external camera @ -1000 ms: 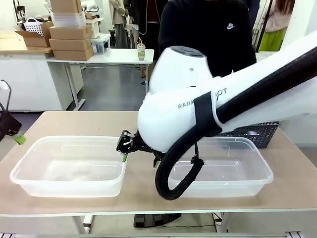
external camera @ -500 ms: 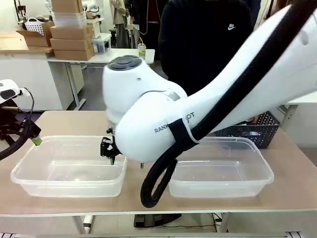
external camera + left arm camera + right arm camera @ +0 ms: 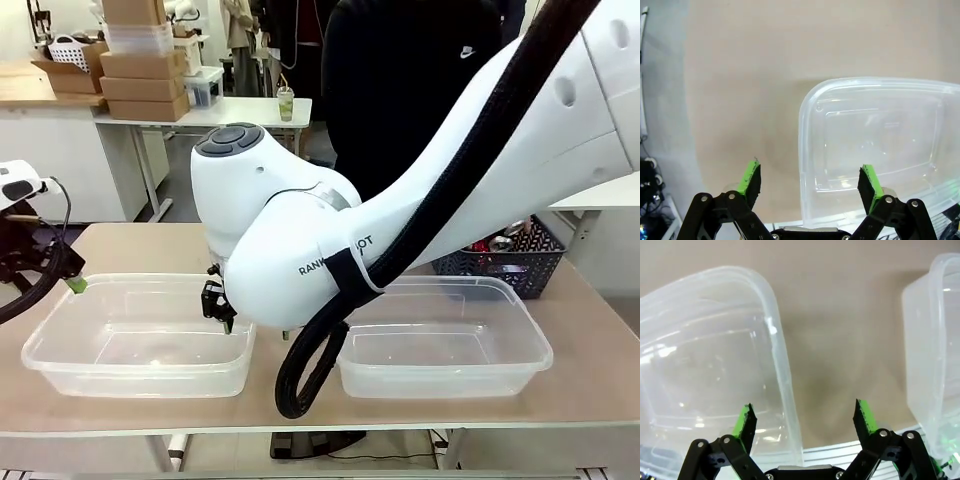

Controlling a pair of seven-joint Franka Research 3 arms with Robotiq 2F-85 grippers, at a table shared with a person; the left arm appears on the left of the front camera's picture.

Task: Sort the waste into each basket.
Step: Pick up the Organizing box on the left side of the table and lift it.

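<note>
Two clear tubs stand side by side on the table, the left basket [image 3: 130, 372] and the right basket [image 3: 440, 378], both with nothing in them. Red and silver cans [image 3: 497, 243] show over the rim of a dark lattice basket [image 3: 505, 268] at the back right. My right arm reaches across the middle; its gripper [image 3: 218, 305] hangs open at the left tub's right rim. The right wrist view has the open right gripper [image 3: 805, 420] over the gap between one tub [image 3: 782, 385] and the other [image 3: 912, 340]. My left gripper [image 3: 62, 278] stands open by the left tub's far left corner; the left gripper [image 3: 810, 182] straddles that tub's rim [image 3: 802, 130].
A person in a dark top [image 3: 420, 80] stands at the far side of the table. The large white right arm [image 3: 400, 220] blocks much of the table's middle. Bare tabletop [image 3: 150, 245] lies behind the left tub.
My right arm has swung left, carrying its gripper from between the tubs to the left tub's right rim. The left arm has come in from the left edge. The dark basket's cans are uncovered.
</note>
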